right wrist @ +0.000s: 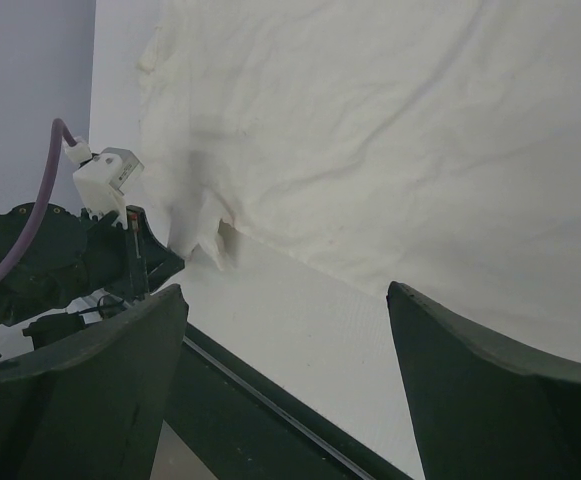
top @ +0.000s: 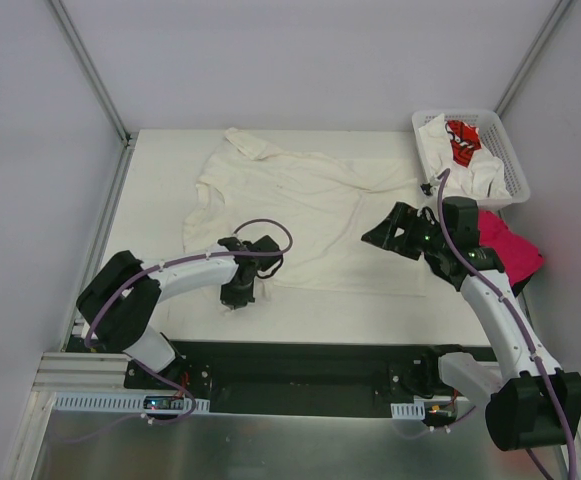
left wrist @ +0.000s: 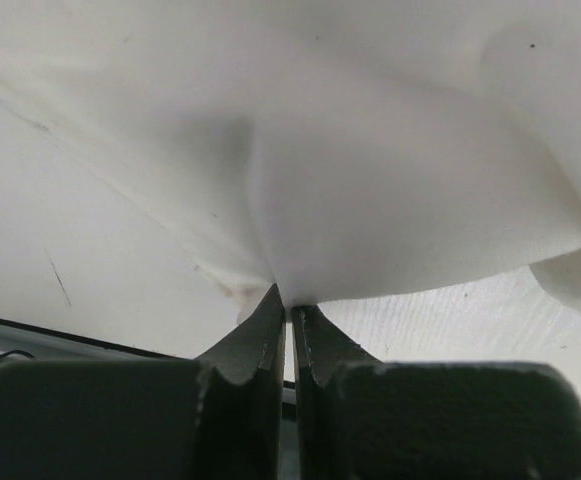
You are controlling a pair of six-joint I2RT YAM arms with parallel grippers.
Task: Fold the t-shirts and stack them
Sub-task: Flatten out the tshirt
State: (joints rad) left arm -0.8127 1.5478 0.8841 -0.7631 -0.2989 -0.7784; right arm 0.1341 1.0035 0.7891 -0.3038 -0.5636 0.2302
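a cream-white t-shirt [top: 310, 215] is spread across the middle of the white table [top: 160, 180], with its collar and sleeves turned toward the left and its hem toward the right. the cloth is rumpled in places, and one sleeve is bunched at the far left.

the left gripper [top: 238, 295] is set at the sleeve at the shirt's near left. in the left wrist view the left gripper [left wrist: 288, 300] is seen with its jaws pressed together on a fold of the cream cloth, which is drawn up into a small peak above the table.

the right gripper [top: 385, 235] is held above the right side of the same shirt. in the right wrist view its jaws are seen standing wide apart, with nothing between them, and the shirt's near side edge is seen lying on the table beyond them.

a white lattice basket [top: 505, 150] is placed at the far right corner; a white shirt with red print [top: 462, 140] is heaped inside it. a magenta-pink shirt [top: 505, 245] is lying just beside the basket, at the table's right edge, partly hidden by the right arm.
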